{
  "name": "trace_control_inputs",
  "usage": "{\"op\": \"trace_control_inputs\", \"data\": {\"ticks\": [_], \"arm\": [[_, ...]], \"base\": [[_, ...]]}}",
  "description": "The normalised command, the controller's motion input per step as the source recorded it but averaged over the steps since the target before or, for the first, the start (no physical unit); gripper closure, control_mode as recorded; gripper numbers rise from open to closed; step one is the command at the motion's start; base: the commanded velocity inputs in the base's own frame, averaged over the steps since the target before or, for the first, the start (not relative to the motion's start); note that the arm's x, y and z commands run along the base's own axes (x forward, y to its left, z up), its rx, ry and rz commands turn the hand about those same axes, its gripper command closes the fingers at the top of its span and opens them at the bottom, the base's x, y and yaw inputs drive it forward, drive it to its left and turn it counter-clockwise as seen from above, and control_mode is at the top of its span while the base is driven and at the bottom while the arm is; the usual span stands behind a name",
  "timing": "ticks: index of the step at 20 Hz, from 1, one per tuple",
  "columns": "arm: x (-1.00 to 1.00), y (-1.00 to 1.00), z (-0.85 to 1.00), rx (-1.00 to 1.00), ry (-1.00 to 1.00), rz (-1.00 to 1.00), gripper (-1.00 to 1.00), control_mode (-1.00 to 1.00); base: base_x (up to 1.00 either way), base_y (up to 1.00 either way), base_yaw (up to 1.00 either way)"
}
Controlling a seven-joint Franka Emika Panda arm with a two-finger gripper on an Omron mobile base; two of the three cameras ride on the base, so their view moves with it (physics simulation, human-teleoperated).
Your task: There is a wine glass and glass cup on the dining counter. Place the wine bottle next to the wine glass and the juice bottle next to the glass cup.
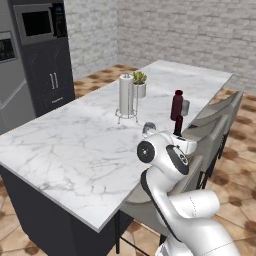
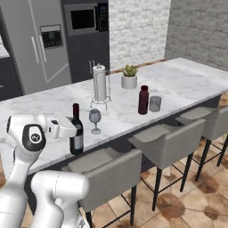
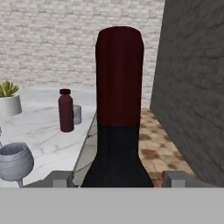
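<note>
The wine bottle [image 2: 76, 131] is held upright in the air by the white, grey-veined marble desk [image 2: 187, 84], just past its front edge and just beside the wine glass [image 2: 95, 119]. It is near-black glass with a long slim neck, a dark red capsule on top and a pale label low on the body. The claw [image 3: 118, 178] is closed around the bottle at its shoulder: in the hand view the two small grey fingertips [image 3: 59, 178] sit on either side of the dark glass, close against it, and the neck with its red capsule rises straight up between them. In the right base view the white hand reaches the bottle from the left at about mid-height.

The wine glass is clear and stemmed, with a rounded bowl and a round foot, standing apart from the bottle without touching it.

Farther along the desk, the juice bottle [image 2: 143, 100] is a stubby maroon cylinder with a short neck and a red cap. The glass cup [image 2: 155, 103], a short greyish see-through tumbler, stands just beside it.

Behind them stands a white paper-towel roll [image 2: 99, 83] on a thin wire holder, and near it a small green plant in a pale round pot [image 2: 129, 77]. Grey upholstered stools [image 2: 167, 141] line the front of the desk over a brown tiled floor [image 2: 196, 196].
</note>
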Motion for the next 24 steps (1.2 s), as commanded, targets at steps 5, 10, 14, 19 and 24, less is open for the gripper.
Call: {"op": "trace_control_inputs", "data": {"ticks": [5, 10, 14, 19, 24], "arm": [[0.11, 0.12, 0.00, -0.08, -0.04, -0.10, 1.00, -1.00], [0.29, 0.32, 0.00, -0.06, -0.08, -0.23, 1.00, -1.00], [0.37, 0.57, 0.00, -0.07, -0.02, -0.21, 1.00, -1.00], [0.29, 0.35, 0.00, 0.00, 0.00, -0.12, 1.00, -1.00], [0.29, 0.21, 0.01, 0.01, 0.06, -0.03, 1.00, -1.00]], "base": [[0.00, 0.01, 0.00], [0.00, 0.00, 0.00], [0.00, 0.00, 0.00], [0.00, 0.00, 0.00], [0.00, 0.00, 0.00]]}}
